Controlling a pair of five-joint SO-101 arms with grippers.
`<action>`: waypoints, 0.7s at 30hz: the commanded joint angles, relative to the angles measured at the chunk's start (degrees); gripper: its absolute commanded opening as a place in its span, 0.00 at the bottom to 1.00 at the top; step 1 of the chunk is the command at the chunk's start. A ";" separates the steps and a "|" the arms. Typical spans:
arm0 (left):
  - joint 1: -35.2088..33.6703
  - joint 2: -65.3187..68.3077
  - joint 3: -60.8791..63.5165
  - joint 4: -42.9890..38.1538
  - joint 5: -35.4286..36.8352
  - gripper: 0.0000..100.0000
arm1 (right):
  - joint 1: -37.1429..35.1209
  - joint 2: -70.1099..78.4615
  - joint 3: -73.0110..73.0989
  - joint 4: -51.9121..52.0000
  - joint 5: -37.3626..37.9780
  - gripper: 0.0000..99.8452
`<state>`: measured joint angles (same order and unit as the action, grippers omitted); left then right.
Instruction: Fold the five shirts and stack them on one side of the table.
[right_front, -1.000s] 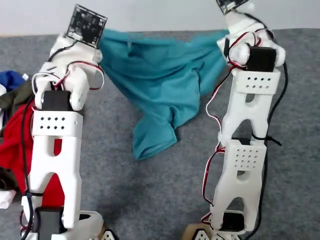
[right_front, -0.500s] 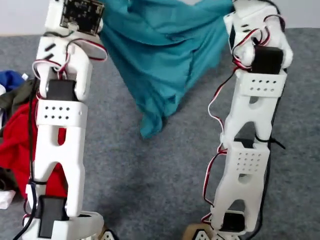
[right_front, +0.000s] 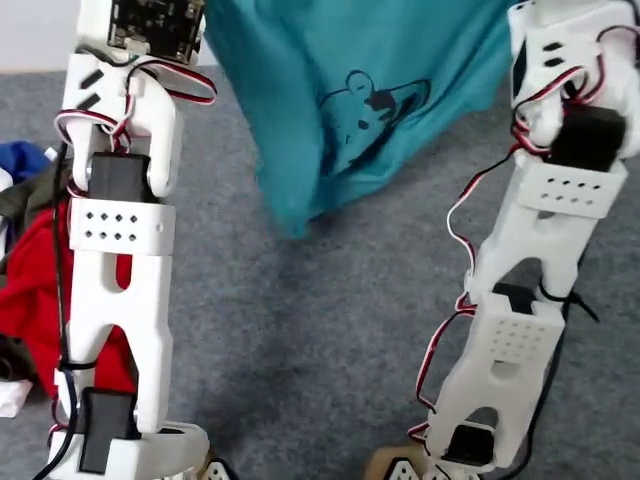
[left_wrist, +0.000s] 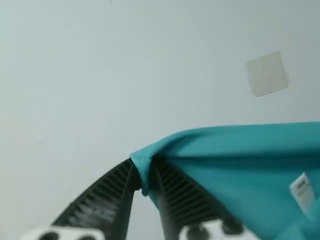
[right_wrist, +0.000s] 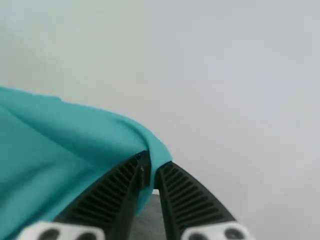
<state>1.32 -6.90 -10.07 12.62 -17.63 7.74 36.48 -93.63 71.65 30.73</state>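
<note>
A teal shirt (right_front: 350, 100) with a dark printed figure hangs in the air between the two raised arms, its lower end dangling just above the grey table (right_front: 330, 350). My left gripper (left_wrist: 144, 176) is shut on one upper corner of the teal shirt (left_wrist: 240, 165), with a white label showing inside. My right gripper (right_wrist: 150, 175) is shut on the other upper corner of the teal shirt (right_wrist: 65, 150). In the high view both arms stand tall, left arm (right_front: 120, 220) and right arm (right_front: 550, 220), their tips at the top edge.
A heap of other shirts lies at the table's left edge: a red one (right_front: 35, 290), a dark olive one (right_front: 25, 200) and a blue one (right_front: 20, 160). A pale wall (left_wrist: 125, 75) stands behind the table.
Both arms have risen and lifted the teal shirt higher. It now hangs spread with its printed figure showing, where earlier it hung bunched between the grippers.
</note>
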 joint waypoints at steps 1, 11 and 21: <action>0.09 -0.79 -3.12 -1.67 -0.18 0.00 | 2.15 -4.97 -2.73 -1.63 0.62 0.01; 1.05 2.02 1.45 -1.67 -1.32 0.00 | 3.91 -4.70 -1.85 -7.87 5.54 0.01; 1.14 13.71 -6.99 -3.43 -6.68 0.00 | 5.41 -0.13 -1.85 -11.38 6.68 0.01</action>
<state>2.37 6.99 -10.07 10.24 -23.69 11.60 37.54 -93.63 62.15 36.62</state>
